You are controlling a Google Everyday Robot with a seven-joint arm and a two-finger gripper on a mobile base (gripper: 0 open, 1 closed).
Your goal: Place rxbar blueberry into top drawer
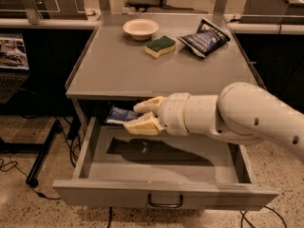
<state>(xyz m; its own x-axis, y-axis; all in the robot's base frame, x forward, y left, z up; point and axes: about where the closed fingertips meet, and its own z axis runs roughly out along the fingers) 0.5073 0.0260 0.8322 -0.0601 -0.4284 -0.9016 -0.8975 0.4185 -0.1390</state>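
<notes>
The top drawer (164, 196) stands pulled out, a wide grey tray with a curved handle on its front panel. My gripper (137, 115) reaches in from the right, just under the tabletop's front edge and above the drawer's back left part. It is shut on the rxbar blueberry (118, 114), a flat dark blue wrapper with a pale patch that sticks out to the left of the cream fingers (142, 125). The bar hangs above the drawer floor, not touching it.
On the grey tabletop (114, 70) stand a white bowl (140, 28), a green and yellow sponge (160, 46) and a crinkled dark blue chip bag (204, 38). A black stand leg and cables lie on the floor at the left. My arm's shadow falls on the drawer floor.
</notes>
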